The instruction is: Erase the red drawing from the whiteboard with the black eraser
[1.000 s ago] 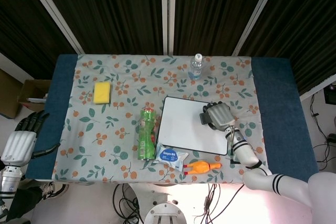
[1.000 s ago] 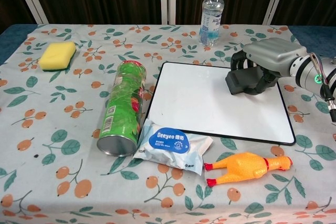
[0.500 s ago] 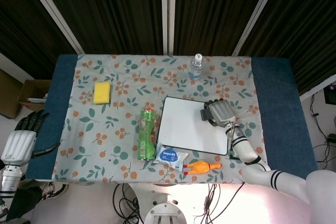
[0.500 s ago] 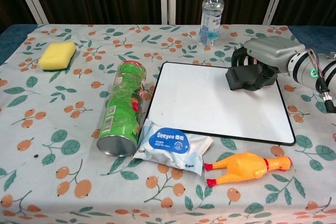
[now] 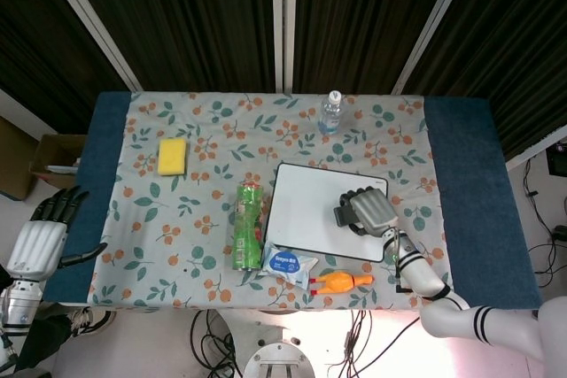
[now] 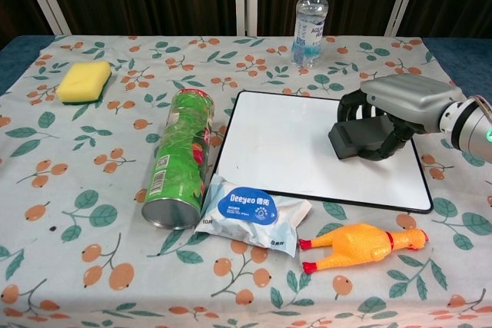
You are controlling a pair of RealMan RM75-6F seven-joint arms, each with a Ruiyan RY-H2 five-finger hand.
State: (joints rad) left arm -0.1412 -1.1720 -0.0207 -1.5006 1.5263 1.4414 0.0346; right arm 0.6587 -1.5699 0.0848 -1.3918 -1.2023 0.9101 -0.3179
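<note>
The whiteboard (image 5: 310, 205) (image 6: 288, 147) lies flat right of the table's middle, its white face showing no red marks. My right hand (image 5: 370, 210) (image 6: 400, 101) grips the black eraser (image 5: 344, 218) (image 6: 357, 137) and presses it on the board's right part, toward the near edge. My left hand (image 5: 40, 236) hangs off the table's left edge with fingers spread, holding nothing; the chest view does not show it.
A green chip can (image 5: 247, 224) (image 6: 177, 157) lies left of the board, a wipes pack (image 6: 252, 213) and a rubber chicken (image 6: 361, 243) sit in front of it. A water bottle (image 6: 309, 11) stands behind, a yellow sponge (image 6: 83, 81) at the far left.
My right hand slid the eraser away along the board's right side, then back toward the near edge. The left hand barely moved.
</note>
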